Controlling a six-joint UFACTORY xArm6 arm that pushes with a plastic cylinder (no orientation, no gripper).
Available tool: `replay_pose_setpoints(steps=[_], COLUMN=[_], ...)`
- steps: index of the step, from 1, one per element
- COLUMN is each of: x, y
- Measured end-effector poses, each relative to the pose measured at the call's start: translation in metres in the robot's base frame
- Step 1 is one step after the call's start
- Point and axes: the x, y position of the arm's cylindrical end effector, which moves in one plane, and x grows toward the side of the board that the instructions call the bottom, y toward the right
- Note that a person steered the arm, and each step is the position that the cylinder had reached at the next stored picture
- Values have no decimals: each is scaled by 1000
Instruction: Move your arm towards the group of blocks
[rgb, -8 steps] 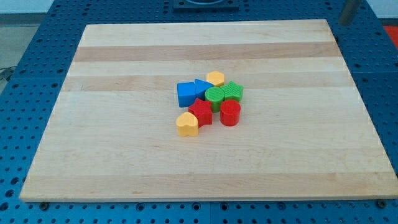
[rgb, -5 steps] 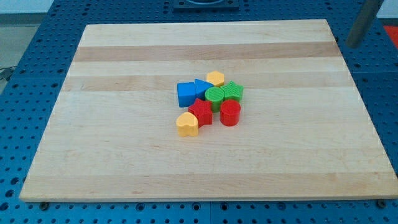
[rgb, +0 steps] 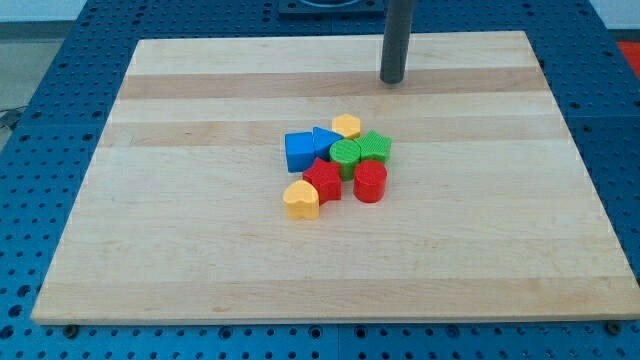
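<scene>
Several small blocks sit bunched in the middle of the wooden board (rgb: 200, 250): a blue cube (rgb: 298, 152), a blue triangle (rgb: 323, 140), a yellow hexagon (rgb: 347, 126), a green cylinder (rgb: 346, 155), a green star (rgb: 375, 147), a red star (rgb: 323, 181), a red cylinder (rgb: 370, 182) and a yellow heart (rgb: 300, 200). My tip (rgb: 392, 80) is on the board above and to the right of the group, apart from the yellow hexagon and touching no block.
The board lies on a blue perforated table (rgb: 40, 120) that shows on all sides. A dark base part (rgb: 330, 8) sits at the view's top edge.
My tip has moved from off the board at the view's top right leftward onto the board, closer to the group. The blocks have not moved.
</scene>
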Motion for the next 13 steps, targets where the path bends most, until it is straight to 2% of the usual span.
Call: replay_pose_setpoints(steps=[1,3,4,5,6,7,8,9,10,11,12,13], x=[0,0,1,-9,48,73,95,114,188,202,172,116], y=[-66,-145,-176,-180,-161,-151,-162,-213,-190,-184,-174,-166])
